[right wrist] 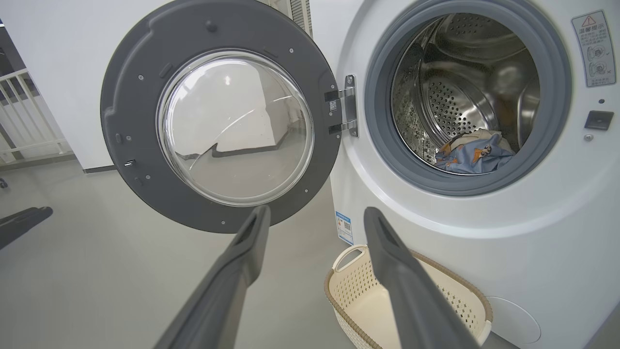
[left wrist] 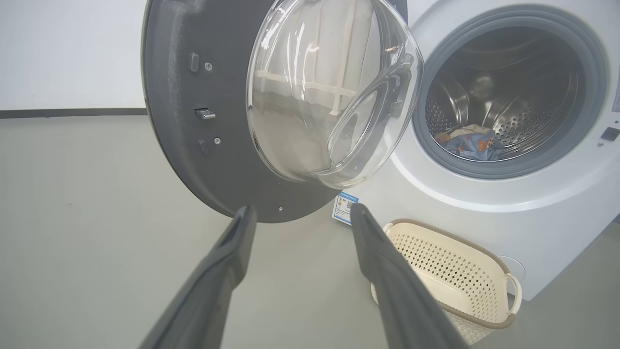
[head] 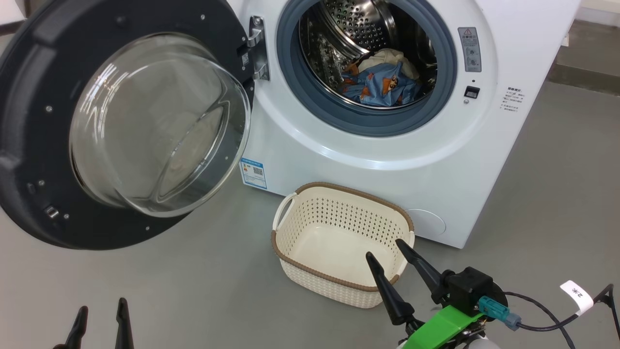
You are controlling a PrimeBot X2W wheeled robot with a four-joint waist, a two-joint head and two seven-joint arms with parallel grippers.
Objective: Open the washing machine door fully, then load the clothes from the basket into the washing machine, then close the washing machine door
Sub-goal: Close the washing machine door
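Grey floor (head: 193,291) underlies left end effector (head: 102,304) and right end effector (head: 383,247), both spread (empty).

Drum mouth (head: 339,53) of the washing machine (head: 339,150) stands unblocked, the clothes (head: 380,85) lying low inside with room above; the washing machine door (head: 29,145) hangs wide at left, its glass bowl (head: 155,121) bulging over the floor (head: 218,271); the basket (head: 334,220) sits just below the mouth
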